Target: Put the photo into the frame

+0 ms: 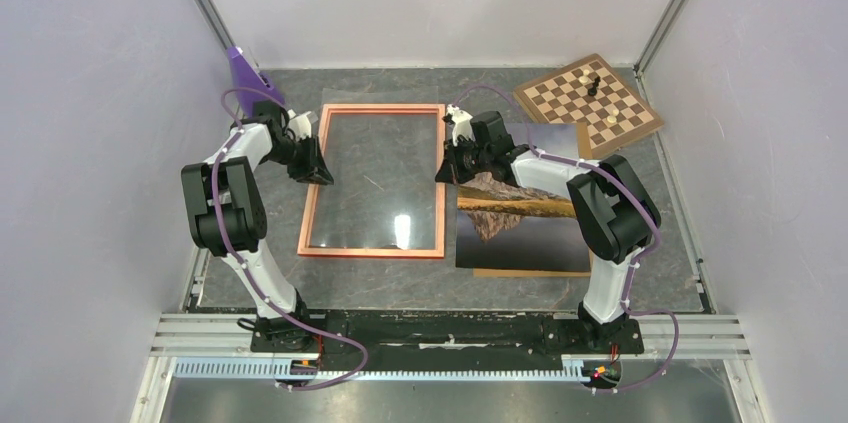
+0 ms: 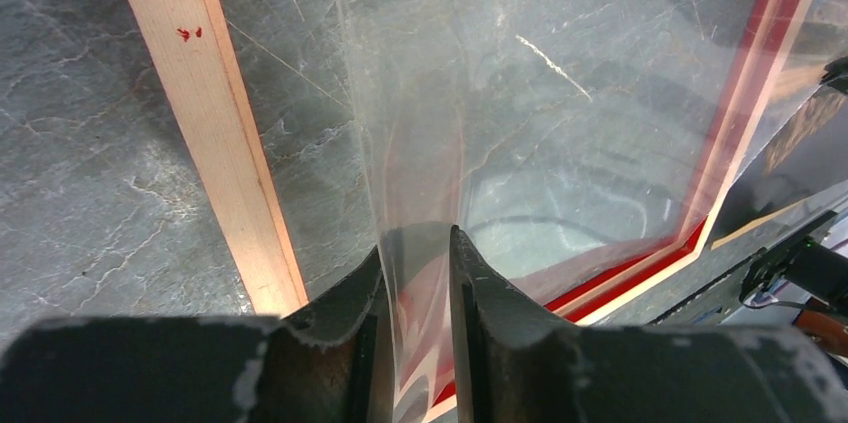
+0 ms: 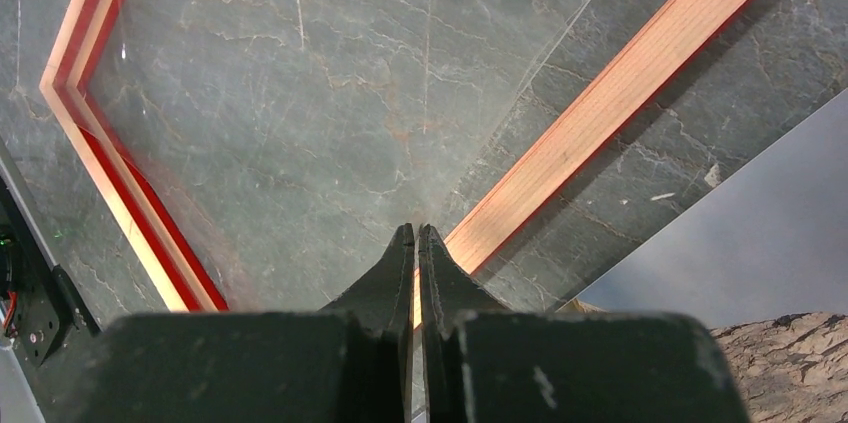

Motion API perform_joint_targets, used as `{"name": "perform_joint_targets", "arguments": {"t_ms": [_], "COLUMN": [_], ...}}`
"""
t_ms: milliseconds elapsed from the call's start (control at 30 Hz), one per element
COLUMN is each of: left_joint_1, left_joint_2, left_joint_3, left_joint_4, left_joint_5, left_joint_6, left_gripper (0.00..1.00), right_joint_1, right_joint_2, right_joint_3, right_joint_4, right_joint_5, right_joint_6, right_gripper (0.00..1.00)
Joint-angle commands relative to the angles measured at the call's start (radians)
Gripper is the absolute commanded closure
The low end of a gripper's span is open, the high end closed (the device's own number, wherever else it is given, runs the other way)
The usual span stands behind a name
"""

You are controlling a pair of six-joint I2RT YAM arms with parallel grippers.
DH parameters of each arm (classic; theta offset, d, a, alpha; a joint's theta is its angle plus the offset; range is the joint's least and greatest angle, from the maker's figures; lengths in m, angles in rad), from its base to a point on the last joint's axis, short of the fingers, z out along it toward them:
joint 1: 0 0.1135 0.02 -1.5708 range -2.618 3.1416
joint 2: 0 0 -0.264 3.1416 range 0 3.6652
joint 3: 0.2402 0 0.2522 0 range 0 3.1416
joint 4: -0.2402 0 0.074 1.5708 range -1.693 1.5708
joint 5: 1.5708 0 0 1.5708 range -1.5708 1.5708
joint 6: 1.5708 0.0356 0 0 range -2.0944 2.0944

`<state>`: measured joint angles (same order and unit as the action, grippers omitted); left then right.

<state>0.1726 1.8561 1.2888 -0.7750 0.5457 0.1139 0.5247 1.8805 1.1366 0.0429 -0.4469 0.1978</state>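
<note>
The left gripper (image 2: 415, 238) has its fingers a little apart. The edge of a clear sheet (image 2: 560, 93) sits in the gap between them. The right gripper (image 3: 416, 233) has its fingers tight together, with the sheet's other edge right at their tips. The frame (image 1: 372, 252) lies flat under the sheet, out past both pairs of fingers. The photo (image 1: 520, 228) lies face up just right of the right fingers, outside the frame.
</note>
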Motion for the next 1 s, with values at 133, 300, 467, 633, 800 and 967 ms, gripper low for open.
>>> {"name": "perform_joint_targets", "arguments": {"t_ms": [133, 300, 467, 633, 800, 967], "left_joint_1": [0.015, 0.015, 0.015, 0.013, 0.011, 0.011], "left_joint_2": [0.018, 0.023, 0.026, 0.03, 0.043, 0.054], "left_joint_3": [0.003, 0.004, 0.005, 0.006, 0.004, -0.001], "left_joint_4": [0.063, 0.067, 0.068, 0.068, 0.069, 0.069], "left_joint_5": [-0.129, -0.14, -0.151, -0.151, -0.141, -0.096], "left_joint_6": [0.077, 0.078, 0.081, 0.081, 0.082, 0.06], "left_gripper": [0.67, 0.64, 0.62, 0.61, 0.64, 0.94], "right_joint_1": [-0.012, -0.012, -0.013, -0.013, -0.014, -0.015], "right_joint_2": [-0.026, -0.028, -0.031, -0.032, -0.032, -0.029], "right_joint_3": [-0.013, -0.02, -0.026, -0.029, -0.032, -0.031], "right_joint_4": [0.009, 0.015, 0.019, 0.021, 0.025, 0.022], "right_joint_5": [0.052, 0.055, 0.061, 0.065, 0.066, 0.07], "right_joint_6": [-0.029, -0.028, -0.028, -0.029, -0.03, -0.032], "right_gripper": [1.0, 1.0, 1.0, 1.0, 1.0, 1.0]}}
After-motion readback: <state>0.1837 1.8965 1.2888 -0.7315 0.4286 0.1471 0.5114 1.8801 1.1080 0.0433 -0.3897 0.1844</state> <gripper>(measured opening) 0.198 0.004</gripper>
